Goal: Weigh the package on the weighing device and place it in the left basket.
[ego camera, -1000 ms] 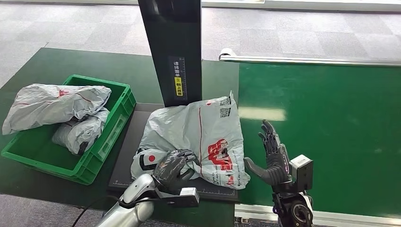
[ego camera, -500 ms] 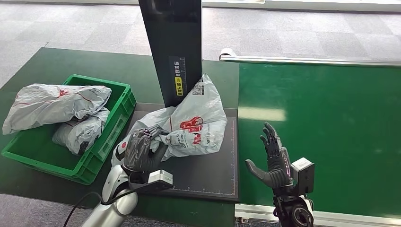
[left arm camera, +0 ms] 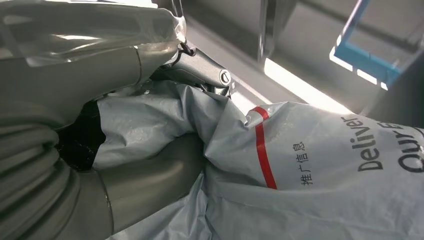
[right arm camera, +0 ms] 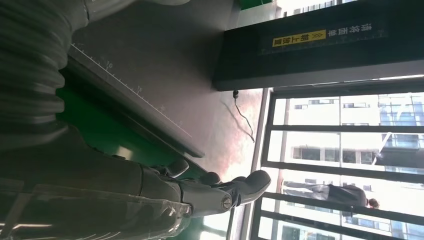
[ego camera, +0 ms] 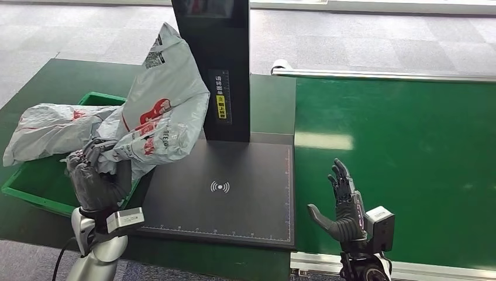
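My left hand grips a grey plastic mail package with red print, lifted off the scale and hanging over the near right edge of the green basket. In the left wrist view the same package fills the space past my hand, whose fingers close on its crumpled end. The black weighing plate lies bare, with a black upright column behind it. My right hand stands open above the green belt, right of the plate; its fingers are spread.
Two more grey packages lie in the green basket, one hanging over its left rim. A green conveyor belt runs right of the scale, with a metal rail at its far edge. Grey floor tiles lie beyond.
My left hand has lifted the package off the weighing plate and carried it left, up over the basket's edge. The right hand has barely moved.
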